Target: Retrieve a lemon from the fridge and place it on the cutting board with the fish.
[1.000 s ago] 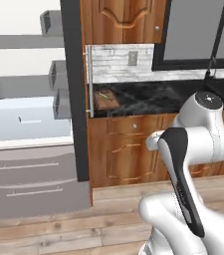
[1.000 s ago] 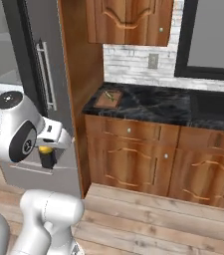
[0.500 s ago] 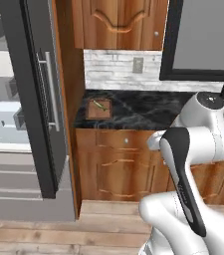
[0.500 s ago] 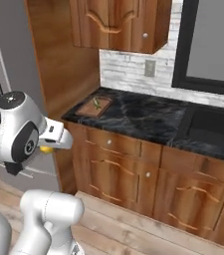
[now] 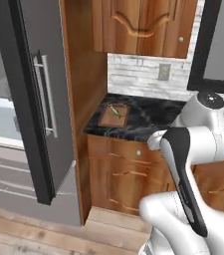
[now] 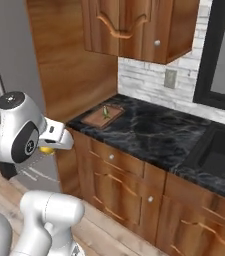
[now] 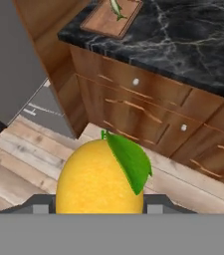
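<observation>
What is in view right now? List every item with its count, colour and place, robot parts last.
lemon: one, bright yellow with a green leaf, held in the hand, low in front of the cabinets
cutting board: one, reddish-brown, on the left end of the counter by the wooden side panel
fish: one, greenish-grey, lying on the cutting board
fridge: one, grey with a silver bar handle, left of the counter, door open
counter: one, black marbled, over the lower cabinets
lower cabinets: brown wood, small pale knobs, under the counter
upper cabinets: brown wood, above the counter
wall outlet: one, grey, on the pale stone backsplash
sink: one, dark, set in the counter at right
arm: one, white with dark joints
hand: one, shut on the lemon
</observation>
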